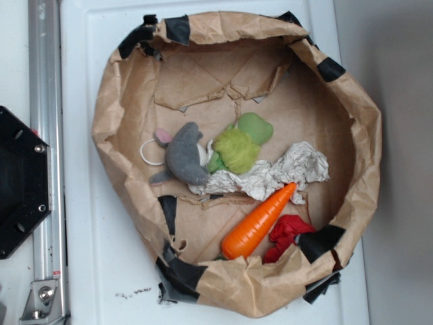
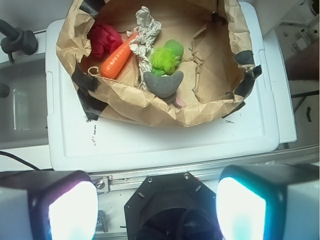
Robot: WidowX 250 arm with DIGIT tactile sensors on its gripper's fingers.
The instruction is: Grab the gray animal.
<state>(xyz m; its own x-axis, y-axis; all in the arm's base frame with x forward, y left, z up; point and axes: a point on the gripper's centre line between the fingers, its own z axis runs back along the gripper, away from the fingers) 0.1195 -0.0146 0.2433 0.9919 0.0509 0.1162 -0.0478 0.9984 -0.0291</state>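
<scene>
Above the base, hand (image 2: 157, 202) hangs spread.

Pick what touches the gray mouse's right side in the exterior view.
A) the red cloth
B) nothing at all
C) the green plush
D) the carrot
C: the mouse lies directly against the green plush, while the carrot and red cloth lie apart, lower right.

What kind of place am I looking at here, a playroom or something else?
Probably a robot test bench, not a playroom. A taped-up paper bag on a white surface holds small items: a gray toy mouse and a plastic carrot. A metal rail and black robot base sit beside it.
</scene>
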